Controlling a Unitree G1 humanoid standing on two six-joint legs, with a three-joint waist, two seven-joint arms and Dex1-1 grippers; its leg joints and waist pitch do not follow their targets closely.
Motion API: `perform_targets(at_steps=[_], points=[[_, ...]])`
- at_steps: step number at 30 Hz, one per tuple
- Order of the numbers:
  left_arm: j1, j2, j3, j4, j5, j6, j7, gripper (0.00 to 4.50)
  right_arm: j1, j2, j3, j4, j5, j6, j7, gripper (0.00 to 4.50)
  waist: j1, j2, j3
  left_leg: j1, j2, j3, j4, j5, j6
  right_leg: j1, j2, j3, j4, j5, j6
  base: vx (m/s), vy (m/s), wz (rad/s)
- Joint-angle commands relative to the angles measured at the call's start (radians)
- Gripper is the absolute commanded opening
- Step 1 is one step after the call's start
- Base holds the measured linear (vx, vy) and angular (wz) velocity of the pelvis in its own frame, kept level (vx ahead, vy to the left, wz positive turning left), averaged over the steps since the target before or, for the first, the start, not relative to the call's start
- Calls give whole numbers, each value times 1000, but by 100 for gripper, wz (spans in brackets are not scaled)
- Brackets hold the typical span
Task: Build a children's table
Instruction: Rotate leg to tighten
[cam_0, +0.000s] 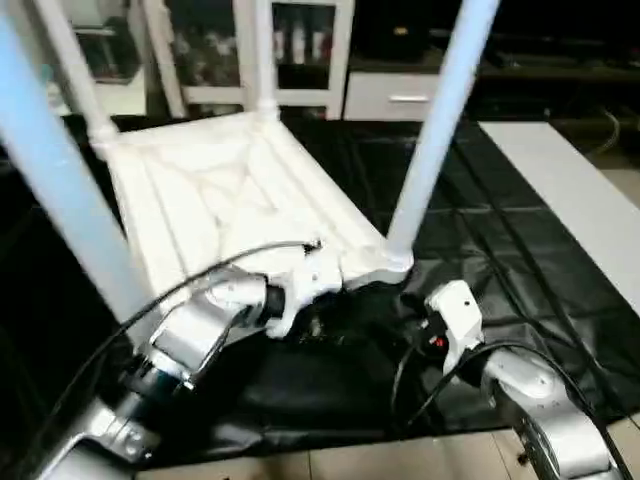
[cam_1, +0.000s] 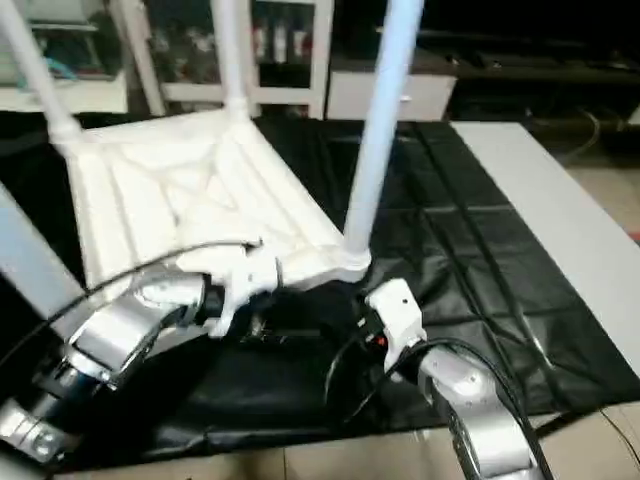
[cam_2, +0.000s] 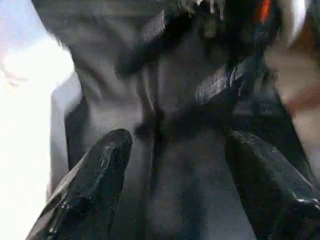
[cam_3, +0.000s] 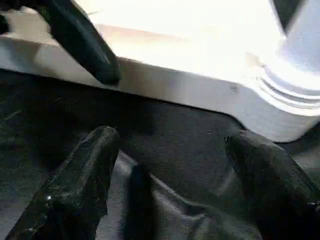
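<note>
While the upturned children's table (cam_0: 230, 190) stands on the black sheet (cam_0: 500, 250) with 4 legs up, its near edge lies just ahead of both grippers, left gripper (cam_2: 175, 150) and right gripper (cam_3: 170, 145) gaping, empty.

No legible text, label, brand, number or sign anywhere; nothing printed on the white table top (cam_0: 230, 200) at centre left, nor on the black sheet (cam_0: 500, 240) at right; items on the shelves (cam_0: 290, 40) at upper centre of the frame too blurred to read
</note>
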Motion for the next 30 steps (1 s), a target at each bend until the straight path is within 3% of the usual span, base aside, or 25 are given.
perform_targets(at_steps=[1,3,11,15,19,20,21,22,24,25,26,27,28,29,30], points=[[-36,0,-14,58,101,29,102,343,7,-21,-16,-11,-4,5,12,376,-4,5,-55,5,52,-20,-81,-206,26,51,-69,70,-81,-335,-130,0,0,0],[-54,-9,-13,93,124,40,178,343,6,-20,-19,-10,-2,4,12,376,-3,4,-57,1,50,-22,-80,-200,24,56,-75,70,-83,-350,-120,0,0,0],[-97,-86,1,253,218,-6,378,343,7,-20,-22,3,2,-6,12,376,-9,0,-60,-7,42,-25,-73,-194,45,57,-71,62,-94,-389,-91,0,0,0],[-116,-121,8,322,226,-55,453,343,7,-15,-26,29,-3,-25,8,376,-8,3,-63,-6,44,-25,-70,-186,57,54,-71,61,-93,-358,-107,0,0,0],[-135,-166,25,411,232,-144,563,343,0,-9,-29,77,-12,-54,8,376,-6,4,-64,-8,42,-24,-69,-193,64,55,-70,60,-93,-336,-120,0,0,0],[-131,-181,45,425,227,-217,597,343,-3,-8,-30,101,-15,-69,9,376,-5,3,-65,-11,42,-25,-68,-192,66,58,-71,59,-92,-336,-119,0,0,0],[-118,-196,75,412,202,-254,602,343,-7,-4,-31,124,-17,-83,10,376,-5,2,-65,-10,41,-24,-68,-190,68,58,-71,59,-94,-339,-117,0,0,0],[-99,-208,106,387,171,-306,600,343,-10,1,-30,151,-19,-102,10,376,-3,10,-66,-11,42,-26,-68,-186,69,59,-75,59,-93,-333,-123,0,0,0],[-68,-223,145,343,120,-384,588,343,-13,9,-30,184,-21,-130,10,376,-5,6,-68,-11,47,-26,-68,-182,71,59,-74,59,-88,-294,-151,0,0,0],[-21,-233,182,262,55,-409,550,343,-16,20,-32,212,-17,-154,13,376,-4,13,-67,-11,50,-26,-69,-180,72,58,-74,60,-84,-265,-165,0,0,0],[-19,-233,184,258,52,-411,548,343,-17,21,-32,213,-17,-155,13,376,-4,9,-70,-13,54,-28,-68,-175,71,63,-81,61,-78,-246,-182,0,0,0],[84,-229,244,91,-67,-490,496,343,-31,46,-36,286,-9,-216,23,376,-4,12,-68,-9,52,-24,-68,-181,71,58,-79,61,-80,-248,-191,0,0,0],[84,-229,244,91,-67,-490,496,343,-31,46,-36,286,-9,-216,23,376,-4,22,-69,-14,57,-29,-69,-186,66,61,-87,62,-73,-241,-203,0,0,0],[131,-216,263,17,-105,-539,484,343,-35,56,-38,310,-5,-242,29,376,-11,16,-65,-10,57,-22,-72,-204,65,54,-74,61,-82,-247,-205,0,0,0],[153,-208,275,-13,-115,-581,494,343,-36,60,-38,323,-3,-257,32,376,-13,17,-65,-15,57,-25,-73,-214,66,58,-76,63,-74,-242,-208,0,0,0]])
